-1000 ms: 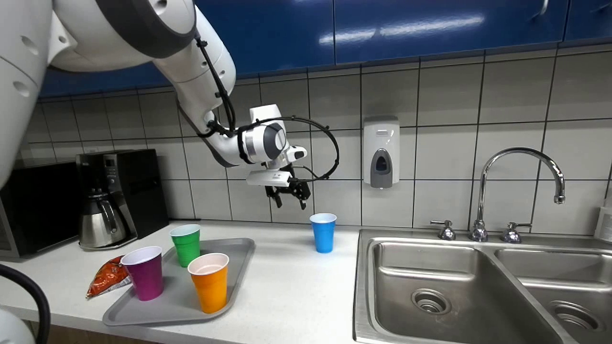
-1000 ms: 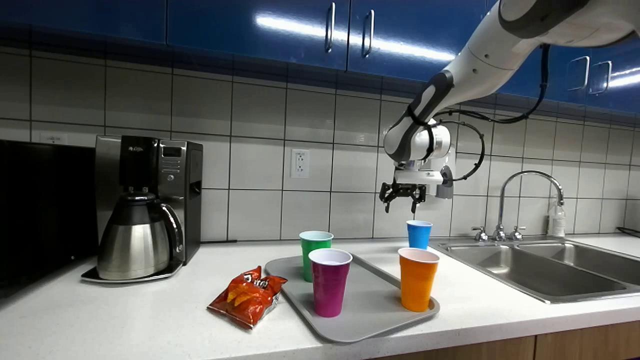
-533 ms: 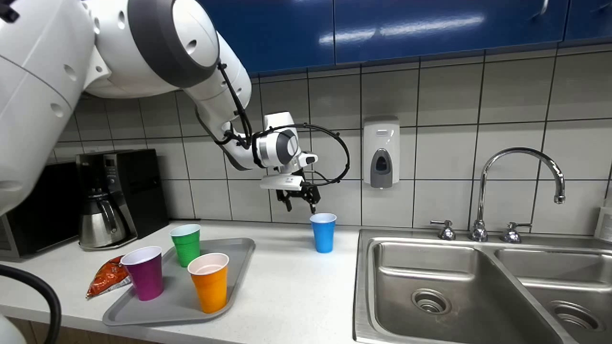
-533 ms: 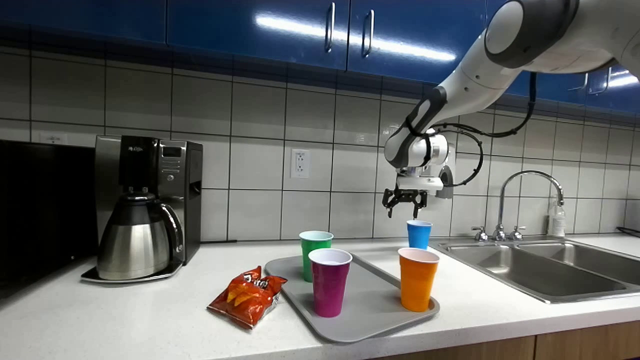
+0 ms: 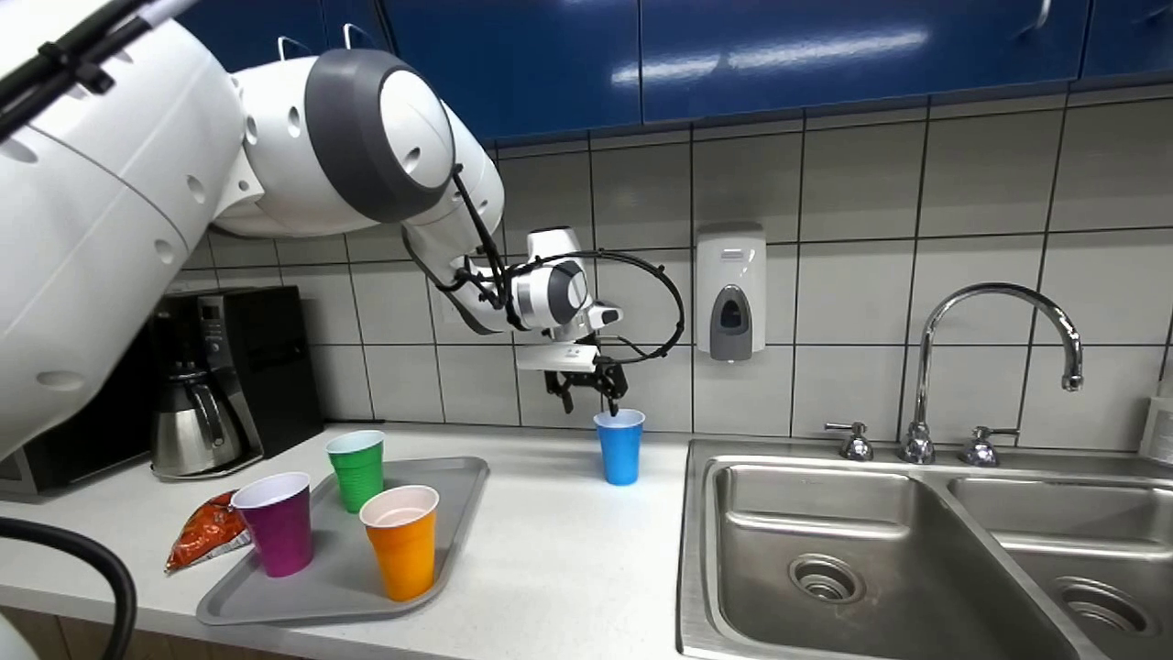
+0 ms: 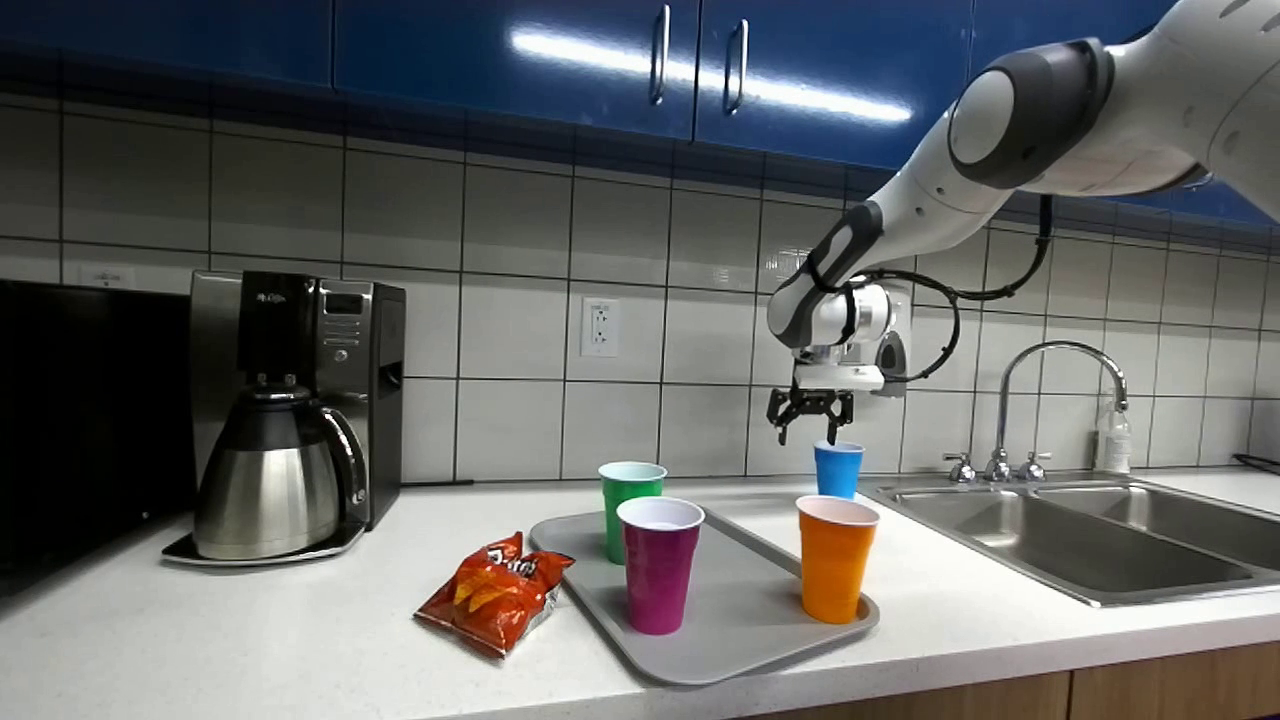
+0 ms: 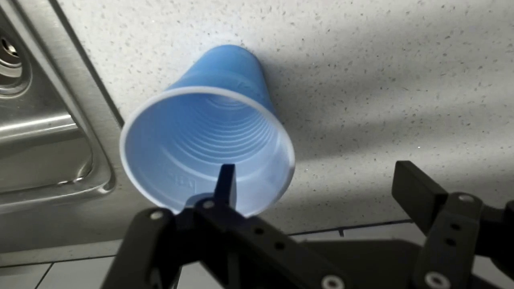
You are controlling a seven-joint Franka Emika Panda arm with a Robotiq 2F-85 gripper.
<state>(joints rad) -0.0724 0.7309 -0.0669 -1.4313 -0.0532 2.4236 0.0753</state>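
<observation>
Blue cup point(image 5: 620, 451) upright on the worktop point(image 5: 541, 550), just below the claw point(image 6: 807, 438) and off to one side. Claw's fingers point(image 7: 225, 185) well apart; in the wrist view one overlaps the cup's mouth, its mate hangs clear past the rim (finger against cup or not: cannot tell). Beyond the cup from the claw: steel sink point(image 5: 696, 568) with tap point(image 5: 925, 376). Soap dispenser point(image 5: 730, 293) on the tiled wall point(image 5: 843, 302), higher than the claw, same side. On the claw's opposite side, lower: grey tray point(image 6: 740, 590) bearing green cup point(image 5: 357, 477), purple cup point(image 5: 278, 532), orange cup point(image 5: 403, 550). Red chip bag point(image 6: 495, 595) beside the tray, farther from the claw; coffee maker point(image 6: 345, 400) that side too, well apart.
</observation>
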